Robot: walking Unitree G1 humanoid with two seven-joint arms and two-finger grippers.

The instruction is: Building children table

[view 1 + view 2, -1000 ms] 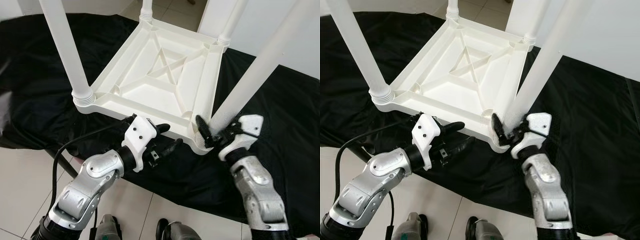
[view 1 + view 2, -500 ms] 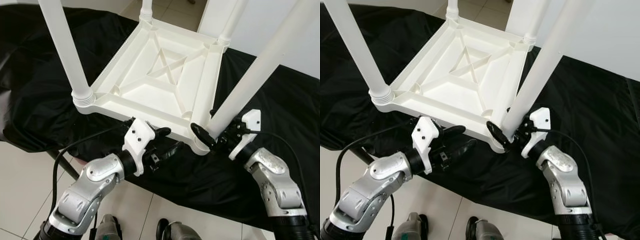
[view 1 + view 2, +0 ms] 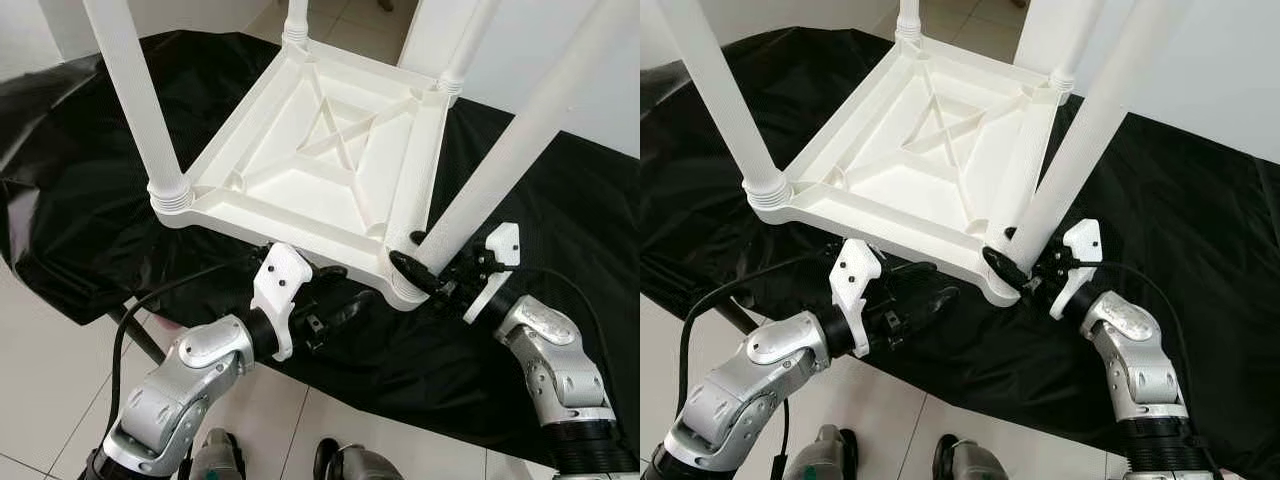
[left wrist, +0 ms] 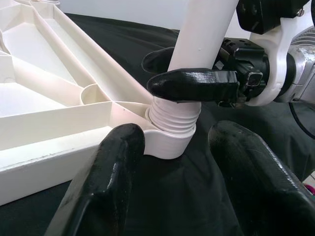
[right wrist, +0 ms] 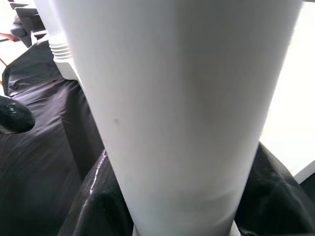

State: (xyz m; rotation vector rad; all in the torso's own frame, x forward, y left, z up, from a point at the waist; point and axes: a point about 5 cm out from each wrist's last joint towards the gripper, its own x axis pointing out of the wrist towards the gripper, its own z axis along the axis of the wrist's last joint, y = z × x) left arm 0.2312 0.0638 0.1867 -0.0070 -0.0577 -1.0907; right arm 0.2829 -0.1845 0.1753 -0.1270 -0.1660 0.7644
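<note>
A white plastic children's table [image 3: 330, 170] lies upside down on a black cloth, its legs pointing up. My right gripper [image 3: 424, 257] is shut on the near right leg [image 3: 510, 150], just above the leg's threaded base [image 4: 174, 115] in the corner socket. One black finger [image 4: 197, 84] crosses in front of the leg, the other sits behind it. My left gripper [image 3: 340, 292] is open, low at the table's front edge, its two fingers [image 4: 113, 187] pointing at that same corner. The leg [image 5: 182, 108] looms close in the right wrist view.
The black cloth [image 3: 80, 200] covers the whole work surface and hangs over its near edge. Tiled floor [image 3: 40, 380] and my feet lie below. Three other legs [image 3: 135, 90] stand up from the remaining corners. A black cable [image 3: 125, 320] runs by my left arm. A white wall [image 3: 600, 90] stands at the right.
My right wrist has turned around the leg's base, and its arm has swung out to the right. The left gripper has drawn back slightly from the front edge.
</note>
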